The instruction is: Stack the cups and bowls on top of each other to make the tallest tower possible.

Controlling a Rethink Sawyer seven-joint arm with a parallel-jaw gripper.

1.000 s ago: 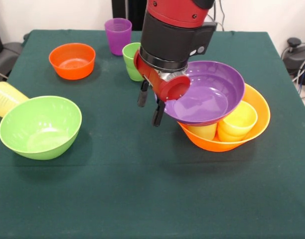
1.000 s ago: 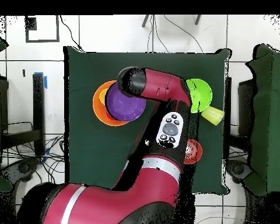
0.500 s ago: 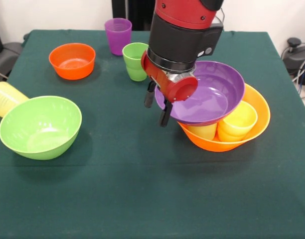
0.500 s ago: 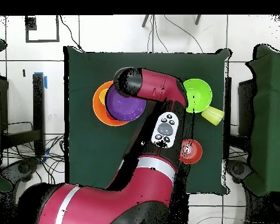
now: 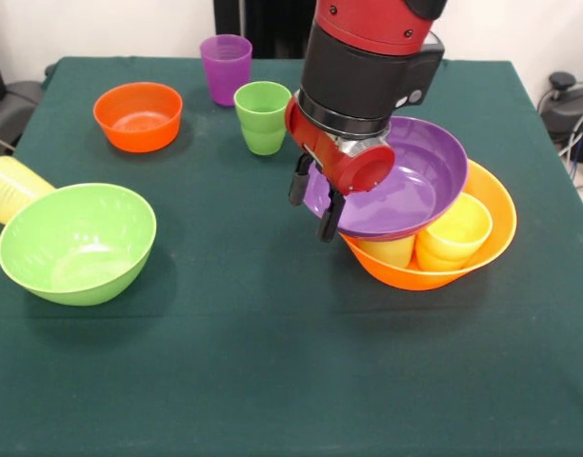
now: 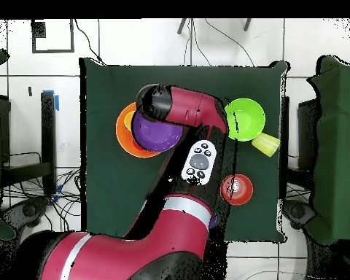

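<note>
Gripper (image 5: 316, 203) was seen open, nothing held | purple bowl (image 5: 406, 181) was tilted just beside it on cups in orange bowl (image 5: 482, 238) | bowl's rim should be nudged level before anything is added.

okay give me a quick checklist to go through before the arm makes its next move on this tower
1. Base: large yellow-orange bowl upright on the table: ok.
2. Purple bowl level on the cups inside the base: not ok, it sits tilted.
3. Gripper empty, jaws apart: ok.
4. Gripper free of the purple bowl's rim: cannot tell, it overlaps it in the front view.
5. Lime green bowl upright and unobstructed: ok.
6. Purple cup and lime green cup standing: ok; pale yellow cup lies tipped.
</note>
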